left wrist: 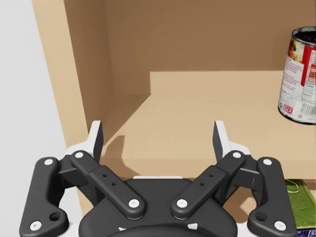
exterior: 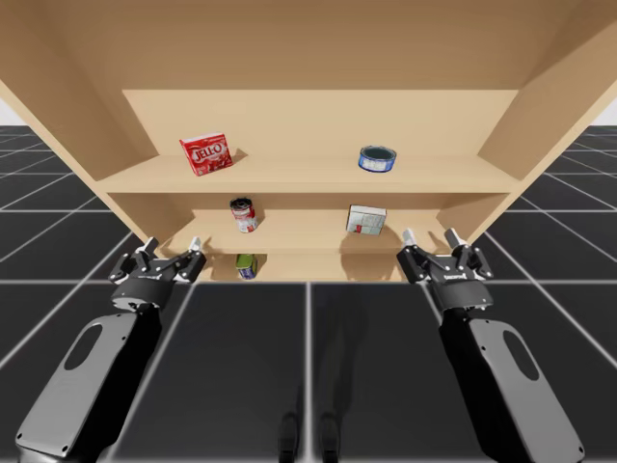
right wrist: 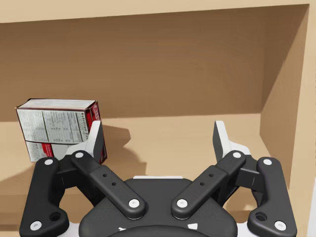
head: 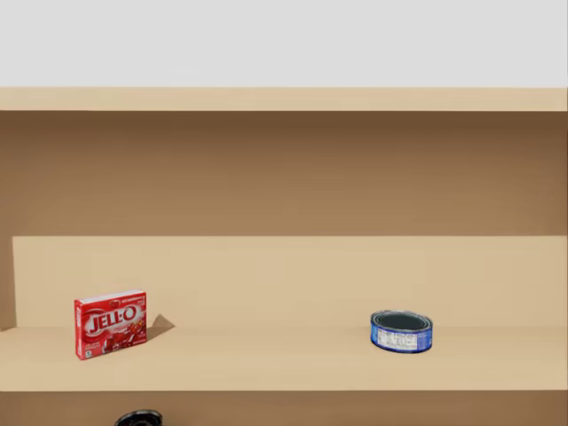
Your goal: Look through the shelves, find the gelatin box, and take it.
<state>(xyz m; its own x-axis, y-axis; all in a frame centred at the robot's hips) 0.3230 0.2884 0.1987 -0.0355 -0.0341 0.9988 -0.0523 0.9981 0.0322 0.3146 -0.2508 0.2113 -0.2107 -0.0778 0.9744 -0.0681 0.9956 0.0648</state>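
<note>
The gelatin box (exterior: 205, 153), red and upright, stands at the left of the top shelf (exterior: 308, 177); the head view shows the gelatin box (head: 110, 324) there too. My left gripper (exterior: 172, 253) hangs open in front of the shelves at middle-shelf height, below and slightly left of the box. In the left wrist view my left gripper (left wrist: 158, 143) has nothing between its fingers. My right gripper (exterior: 431, 241) is open at the right, also before the middle shelf. My right gripper (right wrist: 158, 143) faces a grey and red box (right wrist: 58, 129) ahead of its left finger.
A short blue can (exterior: 377, 158) sits at the right of the top shelf. The middle shelf holds a red and white can (exterior: 243, 214) and the grey box (exterior: 366, 219). A green can (exterior: 247, 265) stands on the bottom shelf. The cabinet's side wall (left wrist: 54, 84) is close beside my left gripper.
</note>
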